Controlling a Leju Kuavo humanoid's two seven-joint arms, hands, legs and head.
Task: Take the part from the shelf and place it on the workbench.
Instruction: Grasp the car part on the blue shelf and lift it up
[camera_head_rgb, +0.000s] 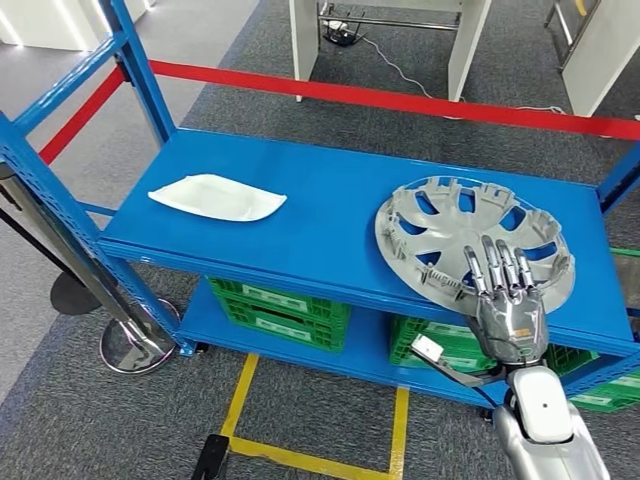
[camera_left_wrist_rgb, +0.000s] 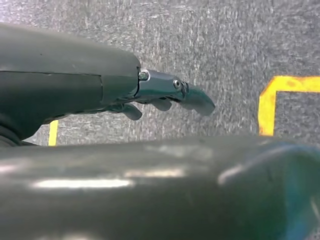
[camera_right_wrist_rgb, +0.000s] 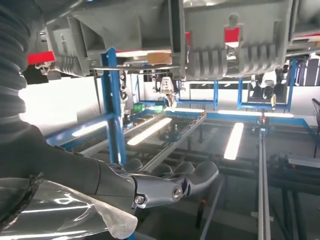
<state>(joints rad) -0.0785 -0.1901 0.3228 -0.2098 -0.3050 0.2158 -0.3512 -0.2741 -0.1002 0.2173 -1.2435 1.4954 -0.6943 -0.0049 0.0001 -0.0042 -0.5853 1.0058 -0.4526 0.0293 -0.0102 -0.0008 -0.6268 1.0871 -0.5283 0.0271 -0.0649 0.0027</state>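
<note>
A grey wheel cover (camera_head_rgb: 445, 215) lies on the right side of the blue shelf's top deck (camera_head_rgb: 332, 230). A flat white part (camera_head_rgb: 217, 197) lies at the deck's left. My right hand (camera_head_rgb: 509, 300) reaches over the wheel cover's near rim with its fingers stretched out side by side above the spokes. In the right wrist view the hand (camera_right_wrist_rgb: 166, 182) is straight and a gap separates it from the wheel cover's ribbed edge (camera_right_wrist_rgb: 226, 45); it holds nothing. My left hand (camera_left_wrist_rgb: 166, 95) hangs over grey carpet, fingers loosely extended and empty.
Green crates (camera_head_rgb: 279, 305) fill the shelf's lower deck. A red barrier tape (camera_head_rgb: 392, 100) runs behind the shelf, and a stanchion base (camera_head_rgb: 140, 340) stands at its left corner. Yellow floor lines (camera_head_rgb: 317, 460) mark the carpet in front.
</note>
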